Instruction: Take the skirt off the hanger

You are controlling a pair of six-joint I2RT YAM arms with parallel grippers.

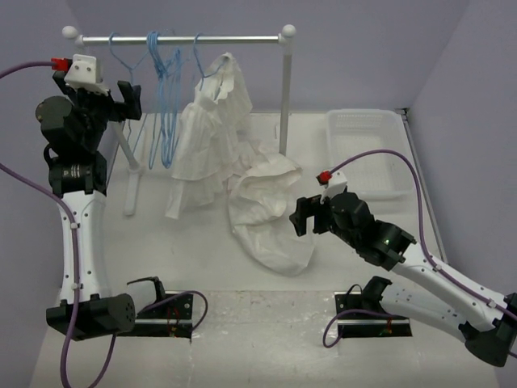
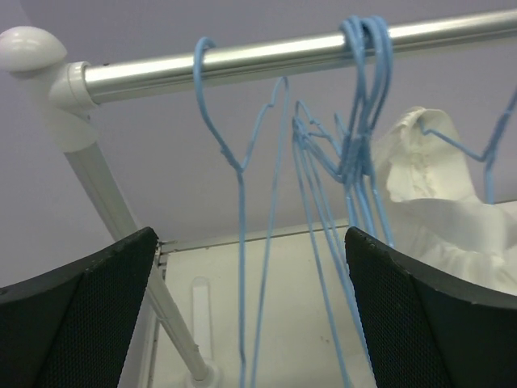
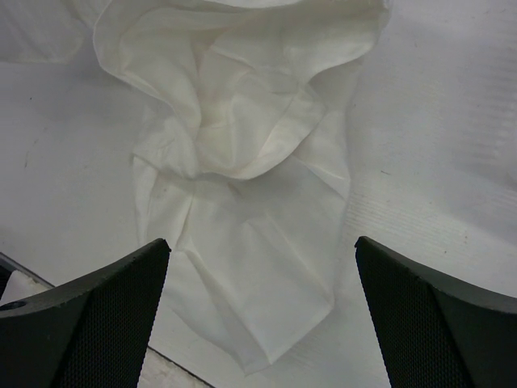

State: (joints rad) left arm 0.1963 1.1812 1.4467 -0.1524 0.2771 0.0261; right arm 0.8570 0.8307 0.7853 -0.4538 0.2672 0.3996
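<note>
The plain white skirt [image 1: 271, 214] lies crumpled on the table, off any hanger; it fills the right wrist view [image 3: 242, 162]. Several bare light-blue wire hangers [image 1: 166, 105] hang on the rail [image 1: 178, 38]; I cannot tell which one held the skirt. They also show in the left wrist view [image 2: 355, 121]. My left gripper [image 1: 129, 97] is raised beside the rail's left end, open and empty, facing the hangers [image 2: 250, 323]. My right gripper [image 1: 303, 217] is open and empty high above the skirt's right edge [image 3: 262, 323].
A white ruffled garment [image 1: 210, 137] hangs on a hanger at the rail's right part and shows in the left wrist view [image 2: 436, 186]. The rack's right post [image 1: 284, 97] and left leg [image 1: 129, 170] stand on the table. A white tray [image 1: 363, 115] sits at the back right.
</note>
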